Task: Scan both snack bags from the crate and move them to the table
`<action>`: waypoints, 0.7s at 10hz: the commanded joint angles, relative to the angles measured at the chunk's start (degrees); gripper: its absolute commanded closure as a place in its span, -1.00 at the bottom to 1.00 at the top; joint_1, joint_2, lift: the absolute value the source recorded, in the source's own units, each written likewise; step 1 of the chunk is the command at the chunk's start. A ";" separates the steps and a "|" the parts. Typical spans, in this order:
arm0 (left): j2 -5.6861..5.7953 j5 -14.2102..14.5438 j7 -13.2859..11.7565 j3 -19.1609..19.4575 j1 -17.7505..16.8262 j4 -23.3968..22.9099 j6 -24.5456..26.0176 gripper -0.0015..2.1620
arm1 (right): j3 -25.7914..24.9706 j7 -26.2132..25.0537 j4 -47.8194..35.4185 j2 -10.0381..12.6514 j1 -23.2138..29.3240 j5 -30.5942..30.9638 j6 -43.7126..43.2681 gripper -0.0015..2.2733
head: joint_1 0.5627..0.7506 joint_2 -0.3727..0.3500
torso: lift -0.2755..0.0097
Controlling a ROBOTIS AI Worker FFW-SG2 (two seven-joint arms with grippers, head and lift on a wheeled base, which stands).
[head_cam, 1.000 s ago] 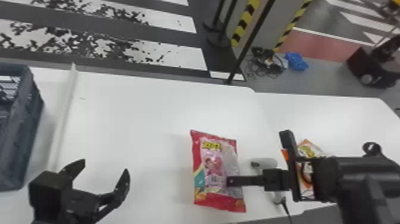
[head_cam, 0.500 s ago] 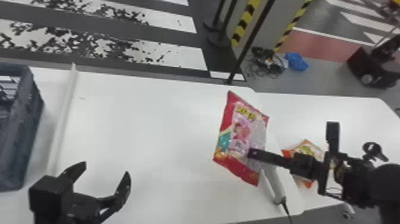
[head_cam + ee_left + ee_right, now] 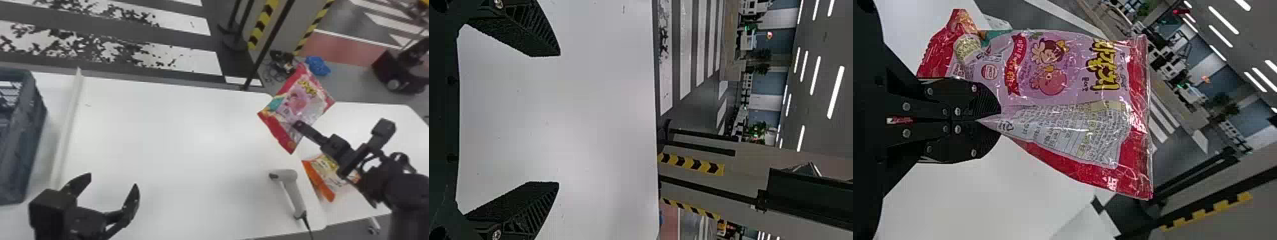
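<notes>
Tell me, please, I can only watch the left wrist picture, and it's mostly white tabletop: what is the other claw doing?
Observer: The right gripper is pinched shut on the red and pink snack bag, held up in the air.

Operator: Is there another bag somewhere?

Observer: Yes, the orange snack bag lies on the right-hand table, partly covered by the right arm in the head view.

Operator: And is there something to scan them with?

Observer: A pale handheld scanner lies just left of the orange snack bag, its cord running toward the robot.
</notes>
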 commanded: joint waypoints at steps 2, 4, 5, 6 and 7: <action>0.24 0.00 0.00 0.00 0.54 -0.07 -0.43 -0.94 | -0.03 -2.79 9.72 -1.24 -7.76 6.04 -13.22 0.98 | 0.41 -0.94 | 0.32; 0.33 0.00 0.00 0.00 0.54 0.02 -0.43 -0.94 | 1.03 -5.60 17.98 -3.96 -9.87 9.64 -22.18 0.98 | 0.41 -0.94 | 0.32; 0.33 0.00 0.00 0.00 0.54 0.10 -0.43 -0.94 | 1.55 -7.27 22.73 -5.28 -9.87 10.69 -27.98 0.98 | 0.41 -0.94 | 0.32; 0.33 0.00 -0.09 0.00 0.28 0.28 -0.43 -0.94 | 2.17 -9.56 26.86 -6.77 -9.95 12.54 -30.09 0.98 | 0.41 -0.94 | 0.32; 0.33 0.09 -0.27 -0.26 -0.08 0.37 -0.43 -0.94 | 2.96 -11.93 30.64 -7.74 -9.87 13.68 -32.38 0.98 | 0.41 -0.94 | 0.32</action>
